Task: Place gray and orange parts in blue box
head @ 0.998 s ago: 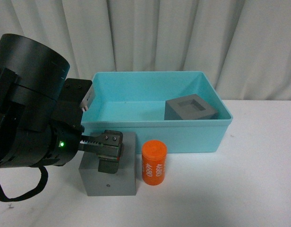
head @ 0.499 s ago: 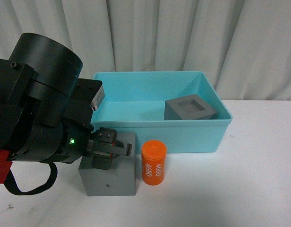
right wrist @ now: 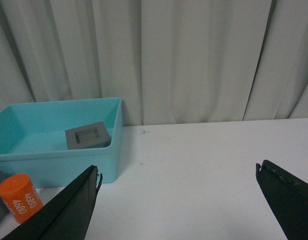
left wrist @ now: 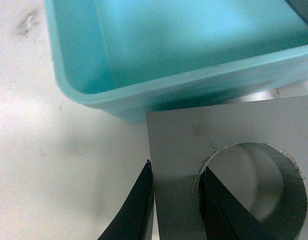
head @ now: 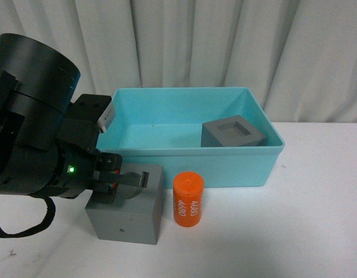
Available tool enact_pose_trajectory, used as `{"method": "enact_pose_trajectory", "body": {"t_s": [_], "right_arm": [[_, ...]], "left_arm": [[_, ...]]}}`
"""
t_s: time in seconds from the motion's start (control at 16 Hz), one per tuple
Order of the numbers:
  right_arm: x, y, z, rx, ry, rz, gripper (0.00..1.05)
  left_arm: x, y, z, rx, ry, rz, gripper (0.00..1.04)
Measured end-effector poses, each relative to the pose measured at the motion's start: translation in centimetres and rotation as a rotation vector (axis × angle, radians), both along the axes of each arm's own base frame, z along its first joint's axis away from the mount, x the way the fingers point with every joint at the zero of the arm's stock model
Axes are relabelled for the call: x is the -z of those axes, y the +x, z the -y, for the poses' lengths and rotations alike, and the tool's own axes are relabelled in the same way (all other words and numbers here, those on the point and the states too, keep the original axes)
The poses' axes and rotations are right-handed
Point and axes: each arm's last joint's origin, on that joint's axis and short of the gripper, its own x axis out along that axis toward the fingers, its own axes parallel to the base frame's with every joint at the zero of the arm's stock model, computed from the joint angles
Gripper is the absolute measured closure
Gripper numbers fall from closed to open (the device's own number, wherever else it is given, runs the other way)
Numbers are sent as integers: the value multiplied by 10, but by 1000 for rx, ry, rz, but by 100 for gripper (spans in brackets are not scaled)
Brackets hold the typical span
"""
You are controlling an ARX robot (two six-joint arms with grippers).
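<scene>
My left gripper [head: 123,180] is shut on the gray cube with the round recess [head: 126,208], one finger outside its wall and one inside the recess [left wrist: 254,175]. The cube sits just in front of the blue box [head: 225,168], near its left front corner. In the left wrist view the gripper [left wrist: 178,167] pinches the cube's wall [left wrist: 174,200]. The orange cylinder [head: 188,200], printed "4680", stands upright right of this cube. The gray cube with the square recess [head: 233,132] lies inside the box at the right. My right gripper [right wrist: 177,170] is open over bare table.
White curtains hang behind the white table. The right wrist view shows the blue box [right wrist: 59,155], the cube [right wrist: 88,136] inside it and the orange cylinder [right wrist: 19,197] off to one side, with open tabletop [right wrist: 204,150] ahead of the right gripper.
The left arm has hardly moved. The gripped gray cube has shifted left, widening the gap to the orange cylinder.
</scene>
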Motion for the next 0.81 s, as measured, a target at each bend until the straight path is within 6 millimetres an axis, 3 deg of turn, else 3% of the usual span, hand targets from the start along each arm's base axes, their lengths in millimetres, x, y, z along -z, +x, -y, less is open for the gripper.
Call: {"method": "enact_pose_trajectory", "body": {"t_s": [0.25, 0.44, 0.62, 0.81], "right_arm": [[0, 0, 0, 0, 0, 0, 6], [0, 0, 0, 0, 0, 0, 6], [0, 0, 0, 0, 0, 0, 6], [0, 0, 0, 0, 0, 0, 6]], "left_arm": [[-14, -30, -43, 82, 95, -75, 84], [-58, -38, -52, 113, 68, 10, 84], [-120, -31, -26, 179, -4, 195, 84], [-144, -13, 15, 229, -41, 240, 84]]}}
